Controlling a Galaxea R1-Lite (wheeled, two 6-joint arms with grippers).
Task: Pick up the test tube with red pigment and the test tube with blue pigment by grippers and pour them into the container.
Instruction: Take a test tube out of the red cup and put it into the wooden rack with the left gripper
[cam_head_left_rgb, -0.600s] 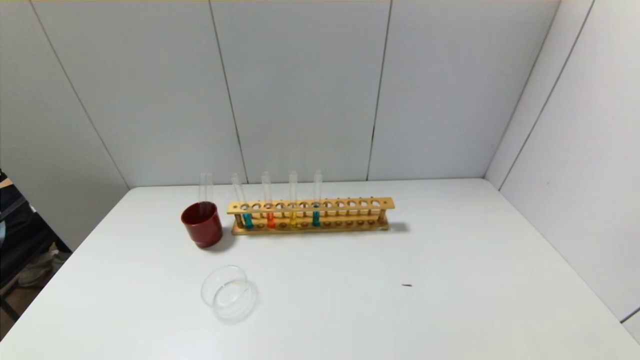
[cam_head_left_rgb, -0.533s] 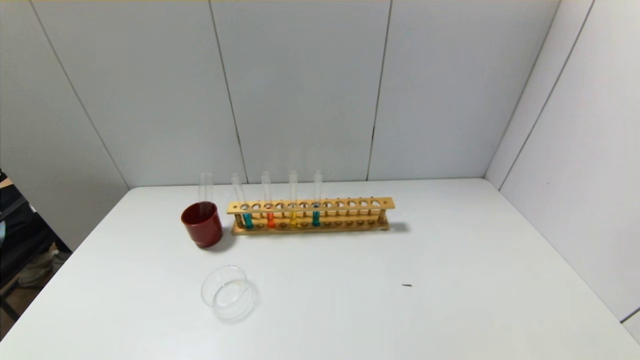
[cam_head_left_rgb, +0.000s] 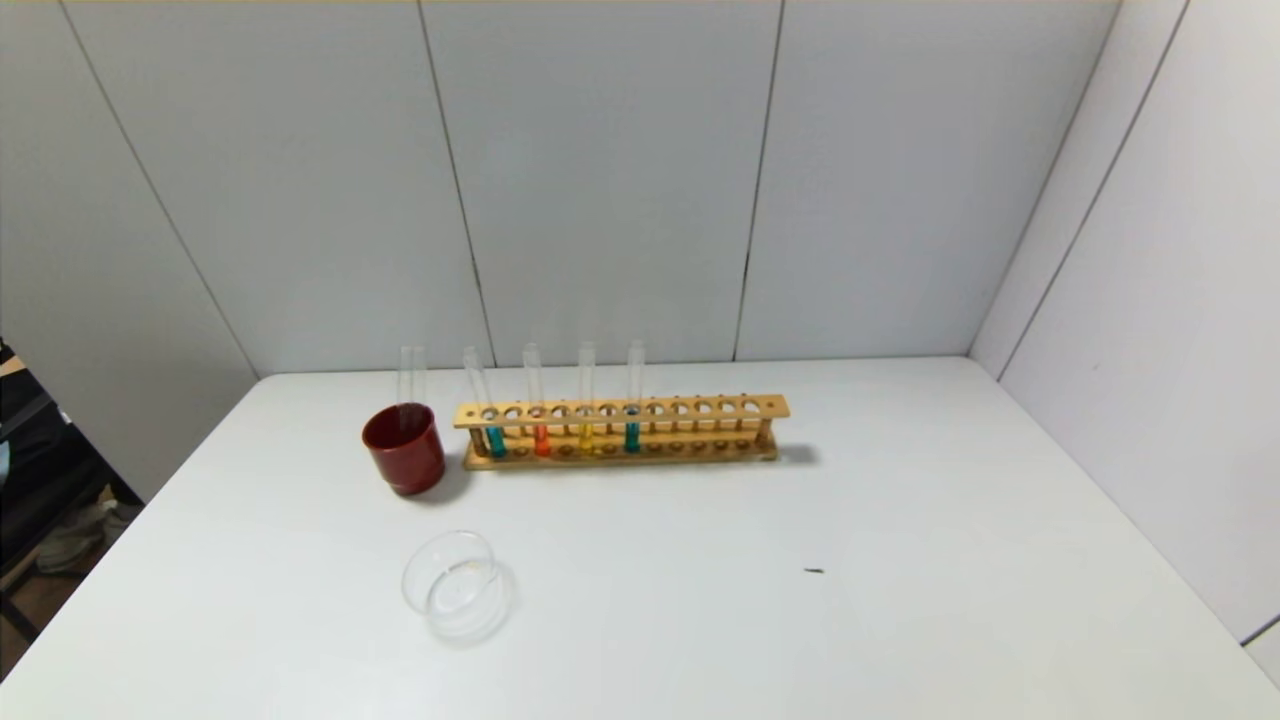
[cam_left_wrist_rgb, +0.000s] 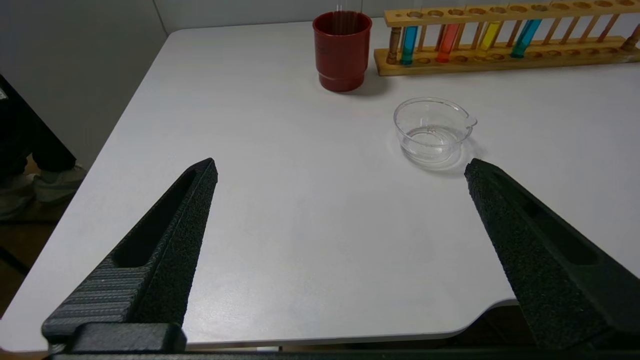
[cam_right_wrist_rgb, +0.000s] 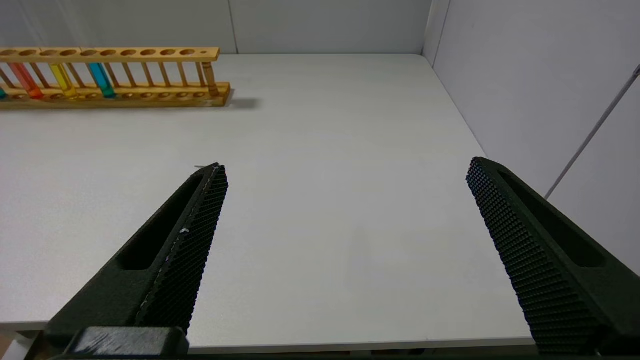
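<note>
Near the counter (cam_head_left_rgb: 900, 520) front edge, you've got both end effectors parked: left end effector (cam_left_wrist_rgb: 340, 167) and right end effector (cam_right_wrist_rgb: 345, 167) spread wide, gripping nothing. Rack (cam_head_left_rgb: 700, 408) keeps 4 tubes upright: test tube with red pigment (cam_head_left_rgb: 540, 438), test tube with blue pigment (cam_head_left_rgb: 494, 440), 1 yellow, 1 teal. 1 container (cam_head_left_rgb: 455, 585) sits closer, w/ 1 red cup (cam_head_left_rgb: 405, 450) left of rack.

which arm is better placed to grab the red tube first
Probably left. The left gripper hangs open facing the test tube with red pigment near the rack's left end; the right gripper, also open, sees it only at its view's edge.
</note>
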